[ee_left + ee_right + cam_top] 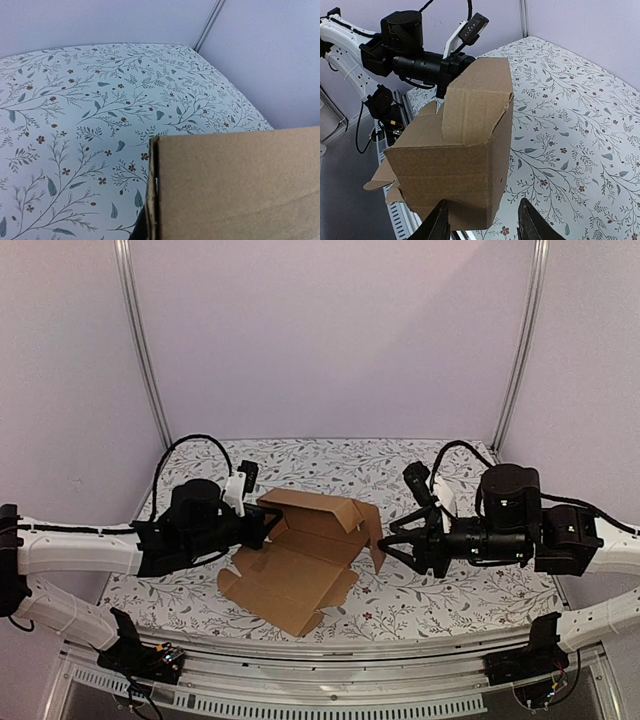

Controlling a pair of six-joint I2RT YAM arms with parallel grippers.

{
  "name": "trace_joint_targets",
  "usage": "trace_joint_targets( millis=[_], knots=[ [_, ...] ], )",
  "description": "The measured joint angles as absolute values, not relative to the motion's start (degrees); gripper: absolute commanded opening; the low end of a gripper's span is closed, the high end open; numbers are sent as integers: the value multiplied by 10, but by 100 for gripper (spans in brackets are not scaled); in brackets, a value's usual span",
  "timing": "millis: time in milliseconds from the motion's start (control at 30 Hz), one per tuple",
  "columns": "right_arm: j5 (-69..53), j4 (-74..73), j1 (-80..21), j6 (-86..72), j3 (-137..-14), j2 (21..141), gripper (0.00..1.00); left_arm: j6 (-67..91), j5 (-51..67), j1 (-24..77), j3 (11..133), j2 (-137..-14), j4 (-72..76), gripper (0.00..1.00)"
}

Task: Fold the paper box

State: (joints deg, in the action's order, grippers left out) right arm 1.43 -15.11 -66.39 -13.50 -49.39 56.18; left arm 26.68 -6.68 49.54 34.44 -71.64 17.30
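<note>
Paper box [300, 555] is held half-erected above the table [450, 590] — light, floppy card, so pinch a wall beside a crease. Your right gripper [484, 202] gapes wide at its corner, empty; left gripper [268, 525] is clamped on its left wall.

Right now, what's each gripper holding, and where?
Left gripper seems clamped on the paper box's left wall; right gripper open around its right end.

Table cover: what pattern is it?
The table cover is white with grey-green leafy sprigs and small brown flowers; left wrist view shows it best.
</note>
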Motion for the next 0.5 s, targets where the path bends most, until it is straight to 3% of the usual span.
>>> trace_joint_targets(
  millis=[500],
  knots=[
    [-69,-113,-664,-135,-511,620,36,255,-39,495,323,-707,199,0]
  ],
)
